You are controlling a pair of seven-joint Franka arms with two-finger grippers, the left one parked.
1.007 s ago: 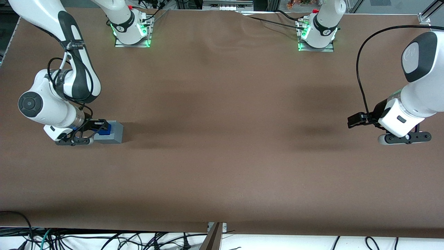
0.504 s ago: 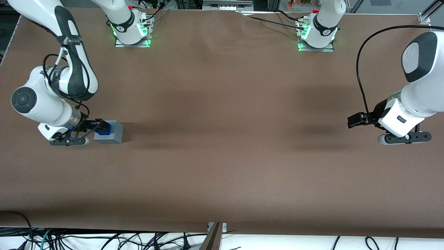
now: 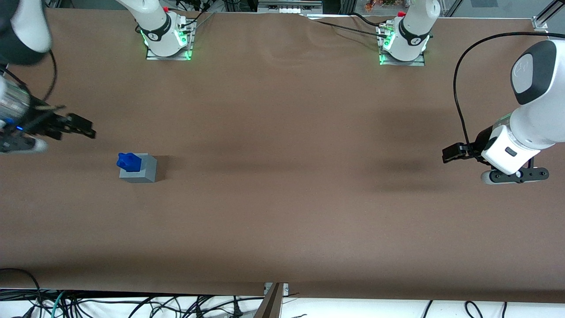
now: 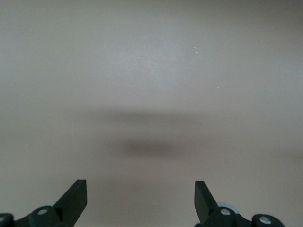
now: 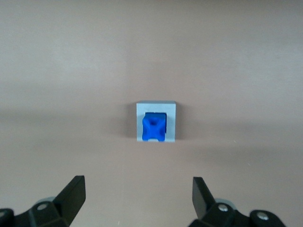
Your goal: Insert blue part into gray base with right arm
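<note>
Even, soft overhead light; sharp front view, hazier wrist views.

The gray base (image 3: 138, 168) casts a faint shadow toward the parked arm's end (a broad dim band), while the gripper (image 3: 86, 129) looks motion-blurred.

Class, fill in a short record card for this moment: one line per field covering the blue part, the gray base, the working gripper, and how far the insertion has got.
blue part: sits in the recess of the base, its notched top standing above the rim
gray base: on the brown table, toward the working arm's end
gripper: raised above the base, clear of both pieces, jaws open and empty
contact: nothing touches the part except the base
insertion: part appears seated; how deep cannot be told
</note>
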